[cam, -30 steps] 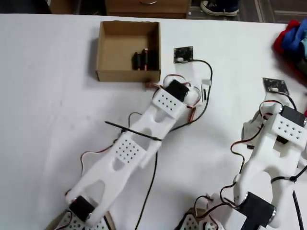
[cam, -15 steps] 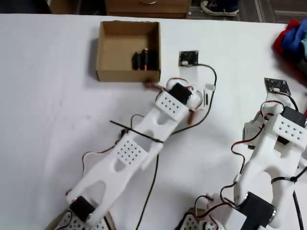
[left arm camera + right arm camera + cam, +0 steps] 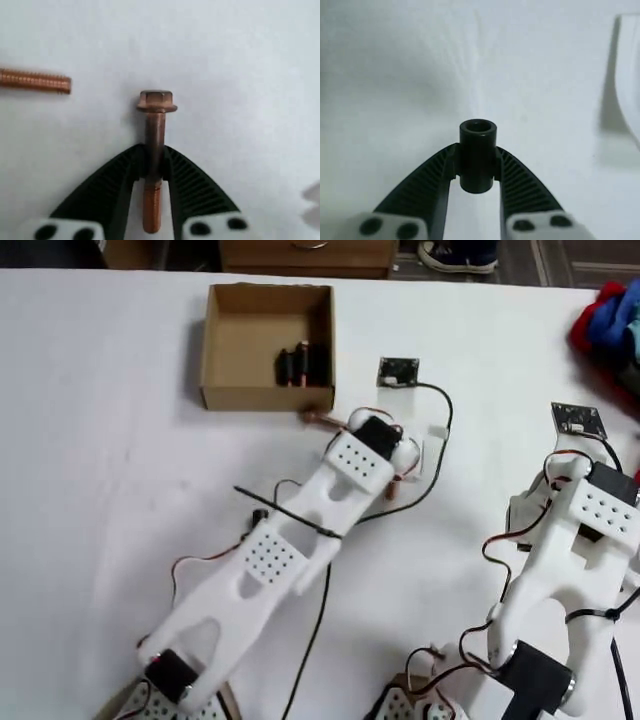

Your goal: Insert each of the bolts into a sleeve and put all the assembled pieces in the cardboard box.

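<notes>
High view, left to right. The white bench carries an open cardboard box at 11 o'clock. Dark assembled pieces with a copper glint lie against its right wall. The left arm runs from 7 o'clock up to the centre and ends just below the box's near right corner.

Left wrist view: the left gripper has its fingers narrow, clamped on the shank of a copper bolt. The hexagonal flanged head stands clear beyond the fingertips. A second bolt lies on the bench, apart from the first.

High view: the right arm stands at 4 o'clock.

Right wrist view: the right gripper has its fingers narrow, holding a black sleeve with its open bore facing outward.

A red and blue cloth lies at 2 o'clock.
</notes>
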